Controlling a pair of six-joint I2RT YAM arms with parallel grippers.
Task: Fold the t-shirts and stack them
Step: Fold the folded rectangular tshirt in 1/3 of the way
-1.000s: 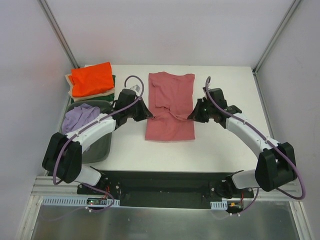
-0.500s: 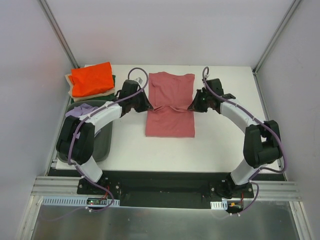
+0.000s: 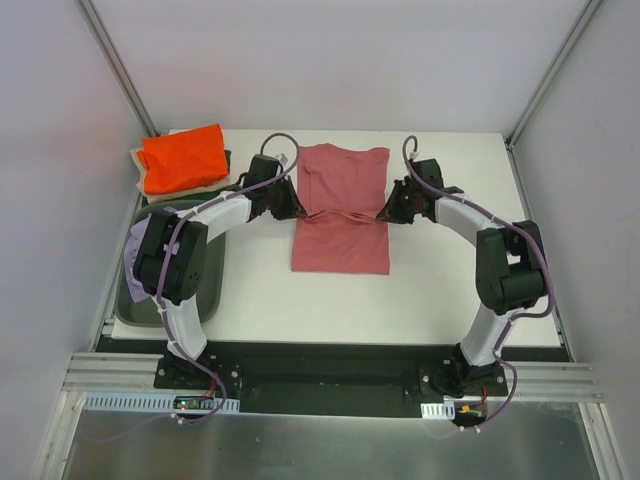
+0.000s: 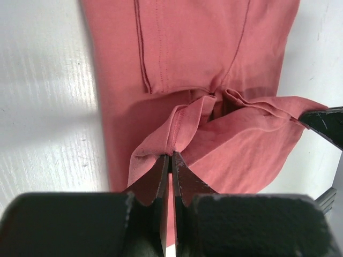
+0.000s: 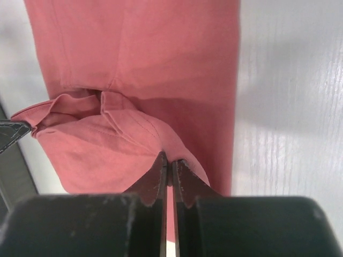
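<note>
White table holds the rose-red t-shirt at centre; left gripper and right gripper each clamp its side edge, mid-fold. Next, probably, both must carry the pinched cloth evenly across.

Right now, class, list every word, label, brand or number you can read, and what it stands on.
No text is readable.
The dusty rose-red cloth t-shirt shows only plain fabric and seams.
Any marking on the small electronic parts by the arms' bases is too small to read.
</note>
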